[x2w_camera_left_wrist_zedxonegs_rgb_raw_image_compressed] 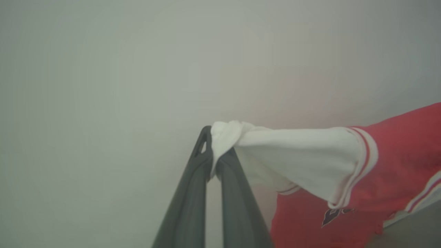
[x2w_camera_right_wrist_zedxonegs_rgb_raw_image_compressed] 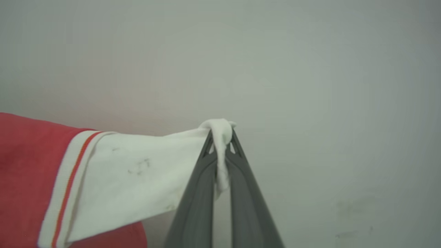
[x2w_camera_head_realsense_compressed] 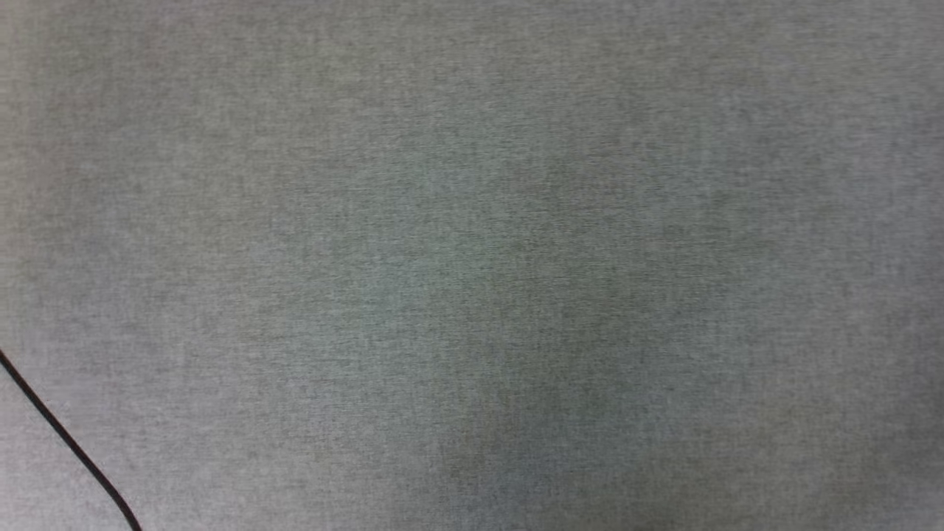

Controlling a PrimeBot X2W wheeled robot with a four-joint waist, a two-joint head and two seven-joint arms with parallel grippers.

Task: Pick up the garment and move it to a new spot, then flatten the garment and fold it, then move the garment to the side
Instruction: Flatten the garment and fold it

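Garment [x2w_camera_left_wrist_zedxonegs_rgb_raw_image_compressed: 403, 155] hung stretched btwn both grippers: left gripper [x2w_camera_left_wrist_zedxonegs_rgb_raw_image_compressed: 214, 159], rising from bottom centre, clenched on white sleeve fabric; right gripper [x2w_camera_right_wrist_zedxonegs_rgb_raw_image_compressed: 220, 144] likewise.

Head view close above grey surface [x2w_camera_head_realsense_compressed: 472, 221], wrist views share garment [x2w_camera_left_wrist_zedxonegs_rgb_raw_image_compressed: 396, 155]

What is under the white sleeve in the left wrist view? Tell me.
Below the sleeve shows the red body of the garment with a scrap of dark lettering; the sleeve hides the rest of the lettering.
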